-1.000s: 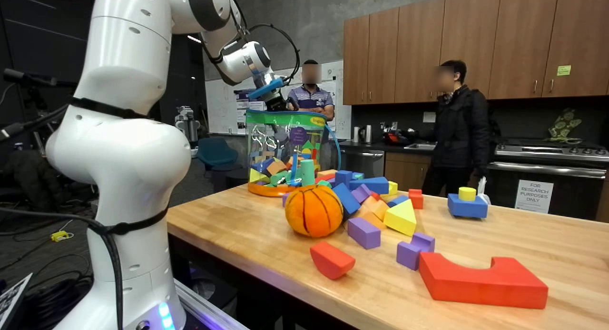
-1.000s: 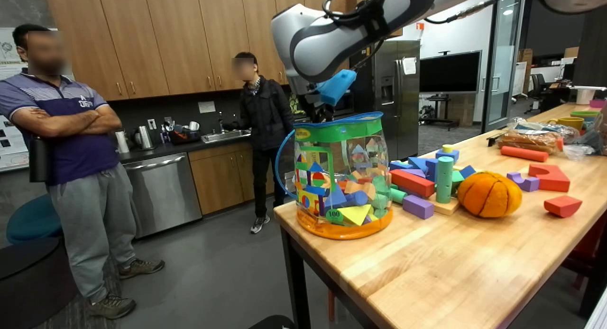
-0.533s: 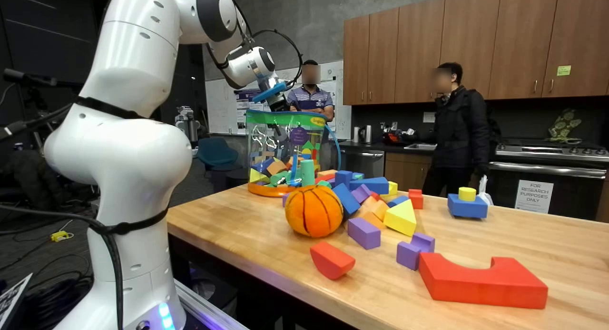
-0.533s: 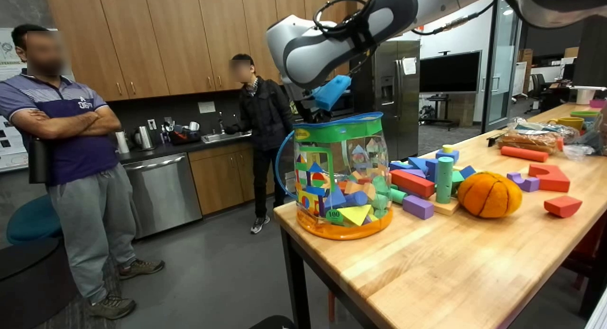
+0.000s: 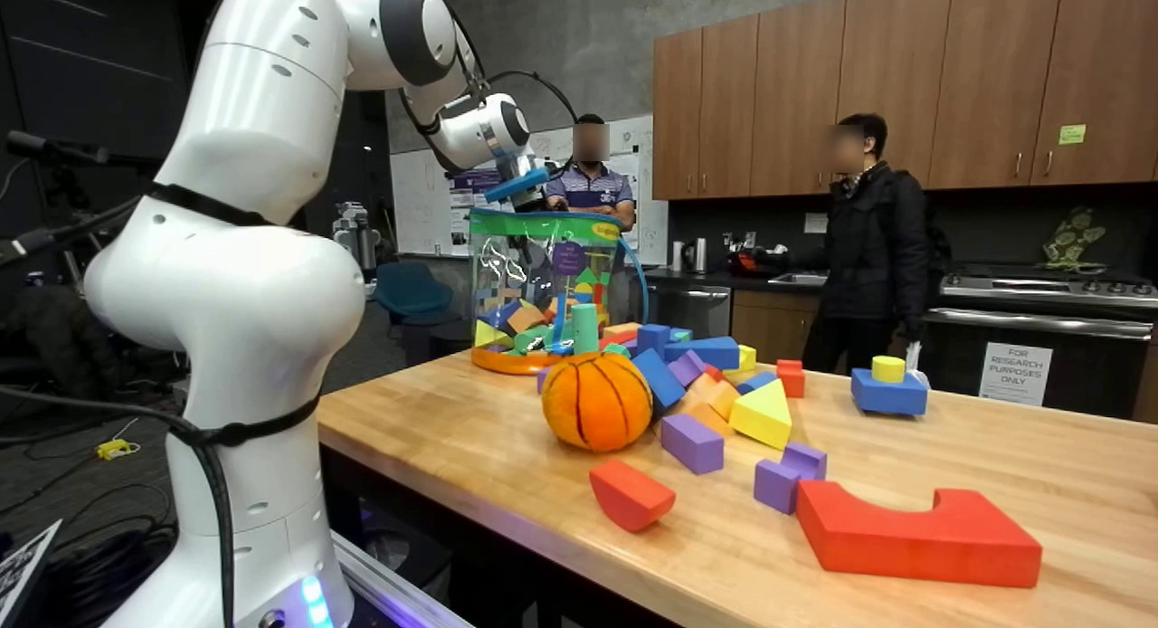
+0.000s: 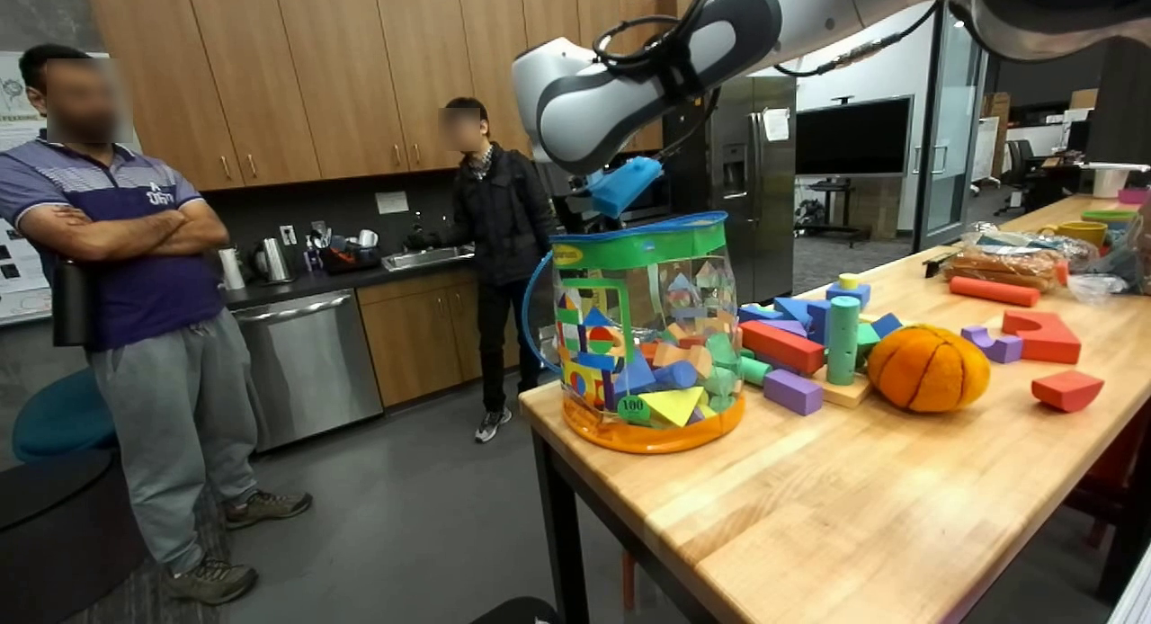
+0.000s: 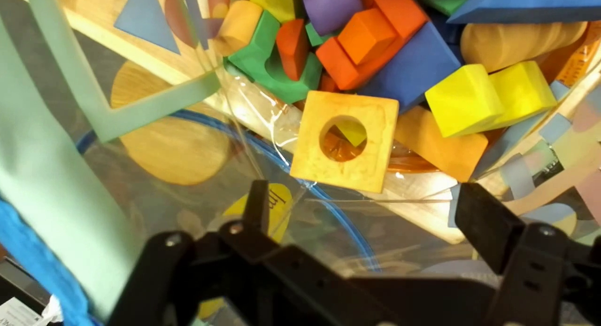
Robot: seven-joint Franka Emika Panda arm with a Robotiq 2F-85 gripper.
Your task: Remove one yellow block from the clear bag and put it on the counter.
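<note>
Tall clear plastic bag (image 6: pixel 670 248): upright at the end of the light-brown wooden butcher-block counter (image 6: pixel 809 516), mixed coloured blocks (image 7: pixel 368 37) piled inside.
Black two-fingered gripper (image 7: pixel 366 201): pointing into the bag's mouth, jaws spread wide, holding nothing.
Bright yellow angular block (image 7: pixel 462 100): inside the bag, just beside an orange block (image 7: pixel 441 145).
Yellow triangular block (image 6: pixel 673 405): low inside the bag.
Orange dark-seamed ball (image 5: pixel 597 402): on the counter, near the bag.

Your clear bag (image 6: pixel 643 251) stands upright on the butcher-block countertop (image 6: pixel 854 507).
Through its transparent wall you see a yellow triangular block (image 6: pixel 681 404) lying low inside; the light-brown countertop runs beneath and beside the bag.
</note>
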